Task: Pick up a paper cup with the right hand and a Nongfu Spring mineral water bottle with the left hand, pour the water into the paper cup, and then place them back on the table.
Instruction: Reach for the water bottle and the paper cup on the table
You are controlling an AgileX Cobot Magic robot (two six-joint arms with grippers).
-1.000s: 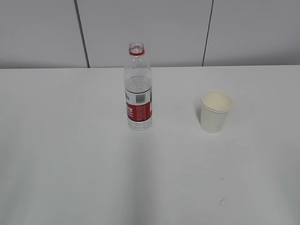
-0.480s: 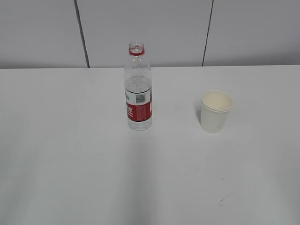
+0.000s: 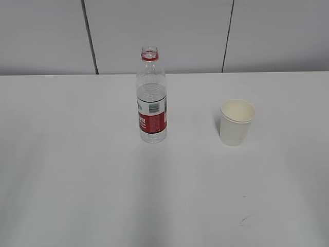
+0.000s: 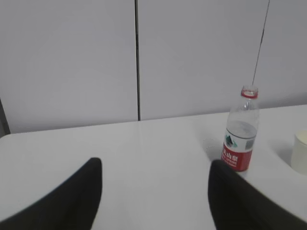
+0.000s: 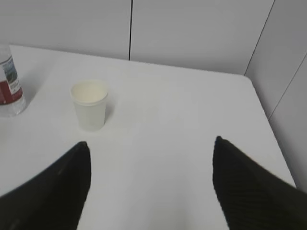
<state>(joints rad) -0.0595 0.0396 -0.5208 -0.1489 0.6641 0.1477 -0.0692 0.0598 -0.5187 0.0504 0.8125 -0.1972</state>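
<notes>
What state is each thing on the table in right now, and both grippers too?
Bottle: upright, capless, partly filled with water, untouched.
Cup: upright, open end up, looks empty, standing apart to the bottle's right.
Left gripper: jaws open, holding nothing, short of the bottle.
Right gripper: jaws wide open, holding nothing, short of the cup.

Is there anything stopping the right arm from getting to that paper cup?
Probably not. The right gripper is open and holds nothing, and the paper cup stands upright ahead and to its left on bare table, with the bottle well aside.
</notes>
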